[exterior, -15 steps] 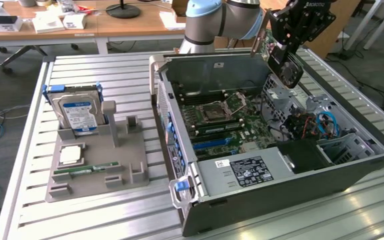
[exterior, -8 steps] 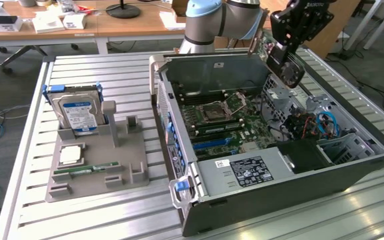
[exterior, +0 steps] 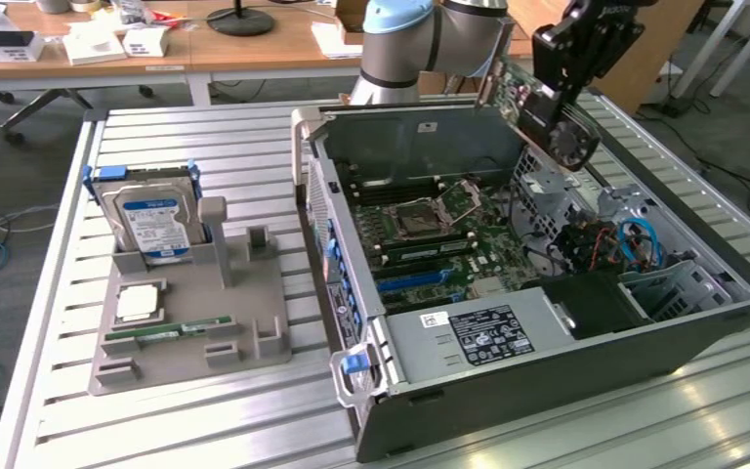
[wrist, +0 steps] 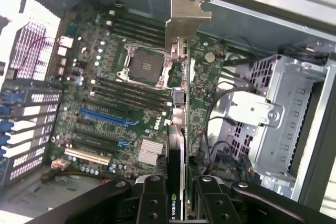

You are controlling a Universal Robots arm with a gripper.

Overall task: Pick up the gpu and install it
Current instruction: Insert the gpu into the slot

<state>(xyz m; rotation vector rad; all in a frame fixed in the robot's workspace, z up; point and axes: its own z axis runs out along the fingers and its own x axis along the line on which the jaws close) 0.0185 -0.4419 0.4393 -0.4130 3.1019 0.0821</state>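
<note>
The gpu hangs in the upper right of the exterior view, above the far side of the open computer case, and the claw is pinching it from above! Its long axis slants here: high end toward the exterior view's left, low end dipping toward the case, green board turned to the exterior view's left. The wrist view adds what that angle can't. There the gpu is seen edge-on, squeezed between two black fingers, its silver bracket at the far end, aimed past the motherboard toward the case's side wall. Over on the exterior view's left, a hard drive stands in the grey holder on the surface.
</note>
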